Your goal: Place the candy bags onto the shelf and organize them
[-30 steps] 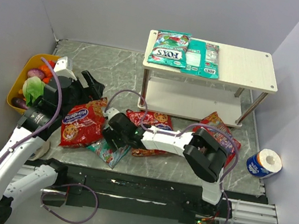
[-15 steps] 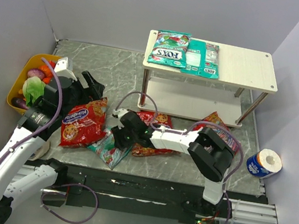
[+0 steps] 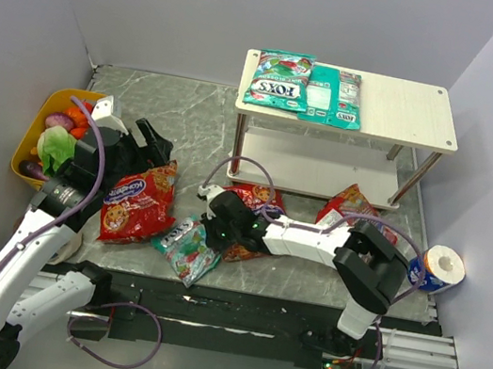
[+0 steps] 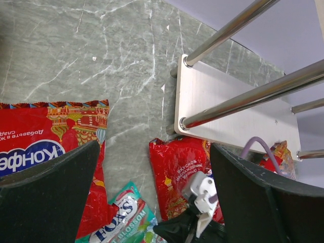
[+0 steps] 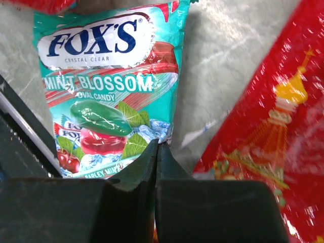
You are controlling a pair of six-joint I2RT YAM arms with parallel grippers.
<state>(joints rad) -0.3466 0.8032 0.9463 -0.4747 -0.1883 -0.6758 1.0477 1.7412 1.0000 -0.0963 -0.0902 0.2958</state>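
Two teal-green candy bags [image 3: 307, 86] lie side by side on the left half of the shelf's [image 3: 403, 112] top board. A third teal bag [image 3: 184, 247] [image 5: 106, 86] lies on the floor, and my right gripper [image 3: 207, 234] [image 5: 159, 144] is shut on its bottom corner. Red candy bags lie around it: one at the left [image 3: 137, 201] [image 4: 45, 142], one in the middle [image 3: 258, 198] [image 4: 182, 172] partly under my right arm, and one near the shelf's right leg [image 3: 357, 207]. My left gripper [image 3: 151, 143] [image 4: 152, 202] hovers open above the left red bag, holding nothing.
A yellow tub [image 3: 30, 133] of toy vegetables stands by the left wall. A blue-and-white paper roll [image 3: 437, 268] lies at the far right. The shelf's lower board [image 4: 233, 111] and metal legs [image 4: 238, 25] stand close behind the red bags. Walls enclose the area.
My right gripper has shut on the teal bag's corner and shifted to the right, pulling the bag slightly out from beside the left red bag. The left arm has stayed still.
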